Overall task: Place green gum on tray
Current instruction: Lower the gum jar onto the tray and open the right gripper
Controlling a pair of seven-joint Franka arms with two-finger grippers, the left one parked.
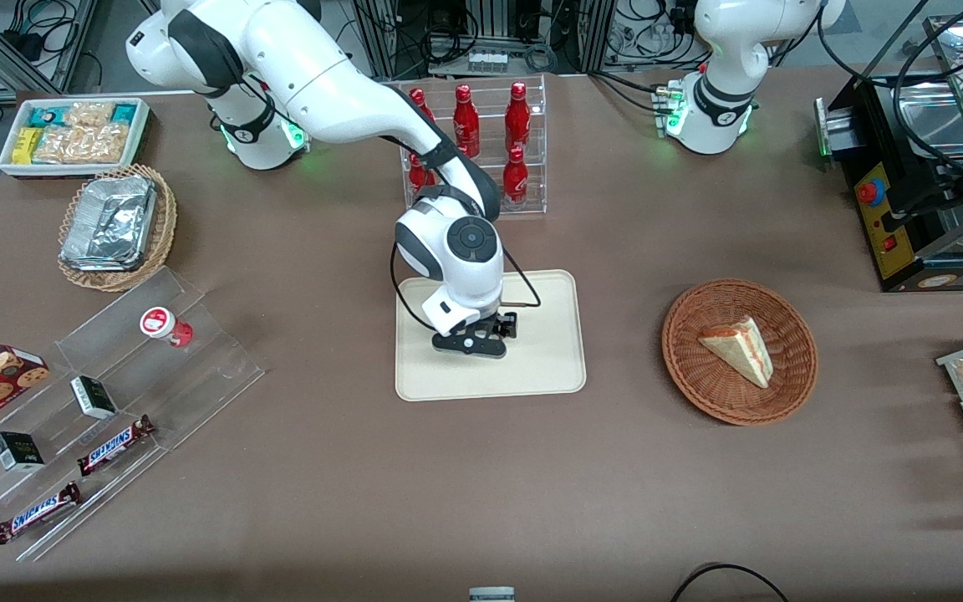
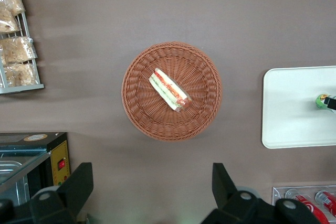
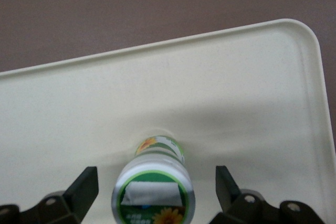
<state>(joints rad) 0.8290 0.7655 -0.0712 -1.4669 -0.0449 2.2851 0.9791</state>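
The green gum stands upright on the tray, midway between the two fingers of the gripper. The fingers are spread wide; a clear gap shows on each side of the bottle, and neither finger touches it. The green-rimmed lid faces the wrist camera, and the green-yellow label runs down to the tray floor.

In the front view, the gripper hangs low over the tray, and the wrist hides the bottle. In the left wrist view, the green gum shows as a small green patch on the tray.

The tray lies flat on the brown table. A clear rack of red soda bottles stands farther from the front camera than the tray. A wicker basket holding a sandwich sits toward the parked arm's end. Toward the working arm's end, a red-lidded bottle and Snickers bars lie on a clear stepped display.
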